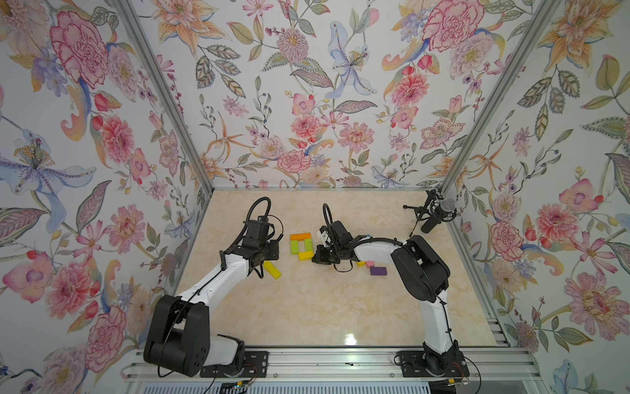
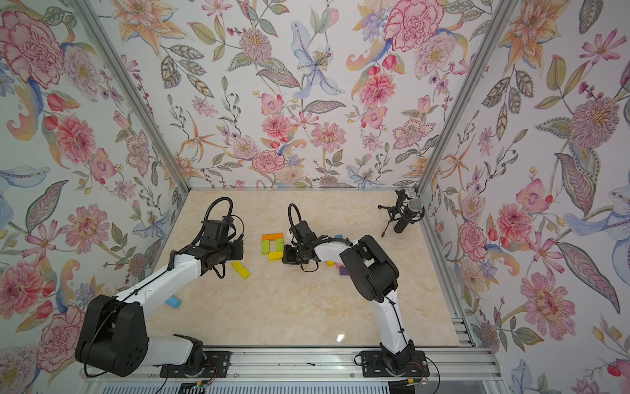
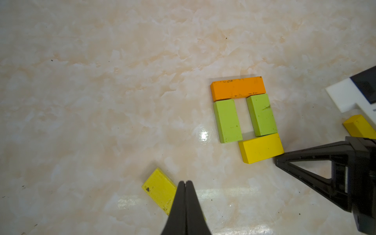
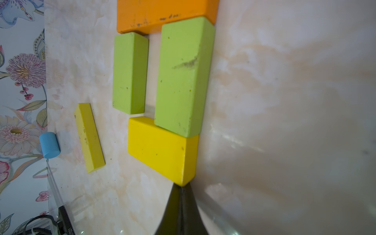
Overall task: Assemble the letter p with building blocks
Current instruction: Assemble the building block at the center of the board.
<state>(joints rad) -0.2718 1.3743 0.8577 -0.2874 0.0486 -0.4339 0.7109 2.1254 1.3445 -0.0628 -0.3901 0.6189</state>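
The fingers (image 3: 179, 203) of the left gripper (image 3: 185, 183) are pressing flat together, gripping nothing. They are hanging over one end of a long brick (image 3: 159, 189), pale yellow, which is lying askew on the table (image 1: 306, 307); they are not touching it. The right gripper (image 4: 182, 188) is also sitting closed and empty, its tip touching a corner of the yellow brick (image 4: 162, 148). That brick is lying slightly skewed at the near end of a ring between the two grippers. An orange brick (image 3: 238, 88) is spanning the far end. Two green bricks (image 3: 227, 121) are lying side by side against it, with a gap between them. The yellow brick is touching the green one nearer the right gripper and sitting just beside the other. Under the right arm, a purple brick (image 1: 378, 271) and a pink brick (image 1: 370, 264) are lying close together. A blue block (image 2: 173, 301) is lying beside the left arm.
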